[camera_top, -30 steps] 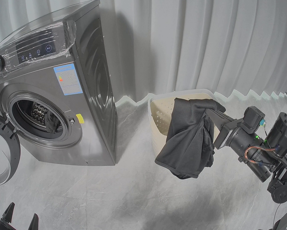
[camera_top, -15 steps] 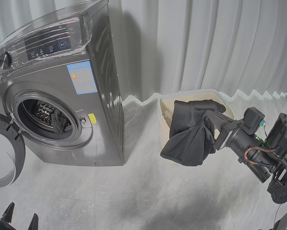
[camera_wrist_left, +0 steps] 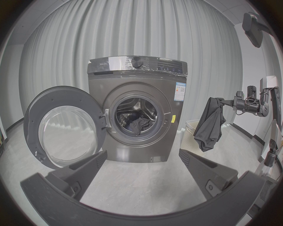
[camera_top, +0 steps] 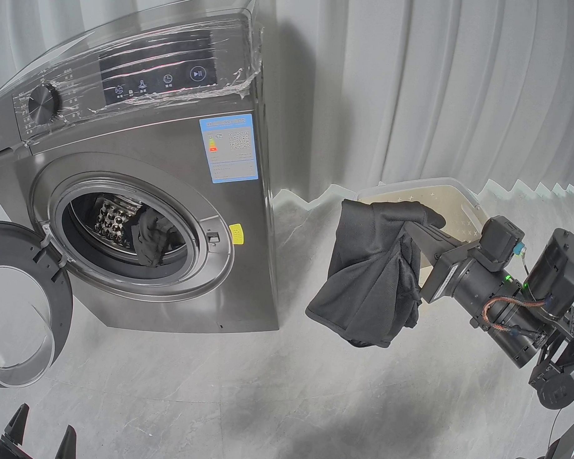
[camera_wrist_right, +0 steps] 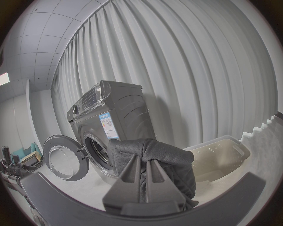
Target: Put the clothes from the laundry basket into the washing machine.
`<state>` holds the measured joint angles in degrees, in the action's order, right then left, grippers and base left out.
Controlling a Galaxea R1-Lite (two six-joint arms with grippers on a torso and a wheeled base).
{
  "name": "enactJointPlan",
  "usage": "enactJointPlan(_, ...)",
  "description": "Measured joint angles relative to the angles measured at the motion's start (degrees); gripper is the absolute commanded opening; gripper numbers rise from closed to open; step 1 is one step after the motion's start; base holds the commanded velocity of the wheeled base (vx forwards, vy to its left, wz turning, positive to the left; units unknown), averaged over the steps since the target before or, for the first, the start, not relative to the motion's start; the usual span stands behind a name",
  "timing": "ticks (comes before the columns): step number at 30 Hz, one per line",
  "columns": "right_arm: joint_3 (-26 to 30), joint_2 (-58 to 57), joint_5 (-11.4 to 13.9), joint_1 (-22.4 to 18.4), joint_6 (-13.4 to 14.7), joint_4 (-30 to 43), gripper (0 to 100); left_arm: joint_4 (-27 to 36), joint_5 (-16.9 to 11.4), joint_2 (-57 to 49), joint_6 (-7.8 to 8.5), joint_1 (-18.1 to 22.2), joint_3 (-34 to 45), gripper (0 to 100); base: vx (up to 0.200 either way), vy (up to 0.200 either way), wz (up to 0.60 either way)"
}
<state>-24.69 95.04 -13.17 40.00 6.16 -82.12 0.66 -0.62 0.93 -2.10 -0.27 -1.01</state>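
A dark grey garment (camera_top: pixel 370 274) hangs in the air from my right gripper (camera_top: pixel 427 225), which is shut on its upper fold, just in front of the cream laundry basket (camera_top: pixel 461 199). The same garment (camera_wrist_right: pixel 153 153) drapes over the closed fingers (camera_wrist_right: pixel 134 172) in the right wrist view. The grey washing machine (camera_top: pixel 161 200) stands to the left with its round door (camera_top: pixel 18 305) swung wide open. A dark piece of clothing (camera_top: pixel 151 235) lies inside the drum. My left gripper (camera_top: pixel 41 435) sits low at the bottom left, open, holding nothing; its fingers (camera_wrist_left: pixel 203 167) frame the machine (camera_wrist_left: pixel 137 109).
White pleated curtains (camera_top: pixel 419 78) run behind the machine and basket. Grey tiled floor (camera_top: pixel 242 391) lies open between me and the washer. The open door juts out to the left of the drum opening.
The head view has swung so the washer sits further right and nearer. The right gripper still holds the garment, which hangs a little lower and more to the left.
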Motion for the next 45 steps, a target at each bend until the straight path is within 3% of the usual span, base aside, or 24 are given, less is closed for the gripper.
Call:
enactJointPlan(7,0.2,0.2,0.0,0.0,0.0,-0.1,0,0.0,0.0,0.0,-0.06,0.0,0.0,100,0.0,0.2,0.0)
enactJointPlan(16,0.4,0.3,0.1,0.1,0.0,0.0,0,0.0,0.0,0.0,-0.06,0.0,0.0,100,0.0,0.0,0.0)
enactJointPlan(28,0.4,0.3,0.0,0.0,0.1,0.0,0,0.0,0.0,0.0,-0.06,0.0,0.0,100,-0.2,0.0,0.0)
enactJointPlan(40,0.5,0.4,0.1,0.0,0.1,0.0,0,0.0,0.0,0.0,-0.06,0.0,0.0,100,0.0,0.0,0.0)
enactJointPlan(45,0.5,0.4,0.1,0.0,0.1,0.0,0,0.0,0.0,0.0,-0.06,0.0,0.0,100,0.0,0.2,0.0)
